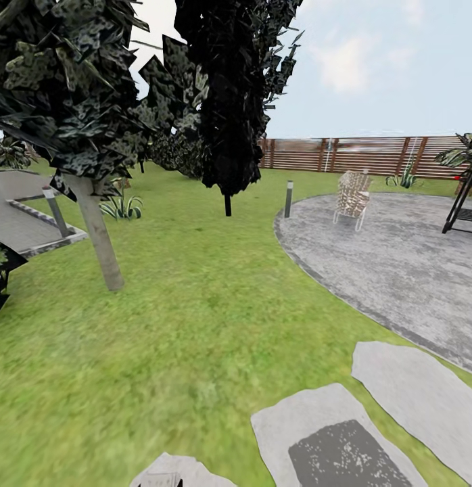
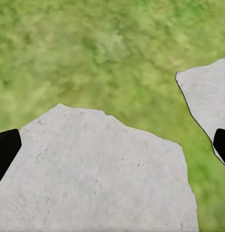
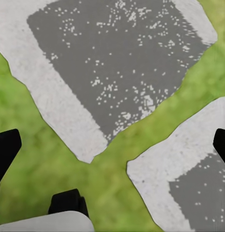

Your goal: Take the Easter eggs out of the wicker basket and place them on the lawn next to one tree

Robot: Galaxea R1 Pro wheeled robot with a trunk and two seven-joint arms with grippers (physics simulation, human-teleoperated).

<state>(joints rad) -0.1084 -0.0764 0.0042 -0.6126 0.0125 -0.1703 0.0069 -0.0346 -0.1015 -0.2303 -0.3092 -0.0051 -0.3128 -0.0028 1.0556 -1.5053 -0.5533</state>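
Note:
The Easter eggs and the wicker basket are out of view. The lawn (image 1: 195, 304) spreads ahead of me in the head view. A tree (image 1: 101, 237) with a pale, leaning trunk stands on it at the left, a few metres off. In the left wrist view my left gripper (image 2: 113, 147) is open with nothing between its black fingertips (image 2: 6, 150), hanging over a grey stepping stone (image 2: 93, 174). My right gripper (image 3: 113, 145) is open too, empty, above grass between two stepping stones (image 3: 117, 63).
Grey stepping stones (image 1: 331, 433) lie at my feet. A round paved patio (image 1: 398, 264) with a chair (image 1: 352, 196) is at the right. A dark thin-trunked tree (image 1: 228, 135), a bollard light (image 1: 288, 198) and a wooden fence (image 1: 358, 154) stand farther back. A paved path (image 1: 19, 223) lies at the left.

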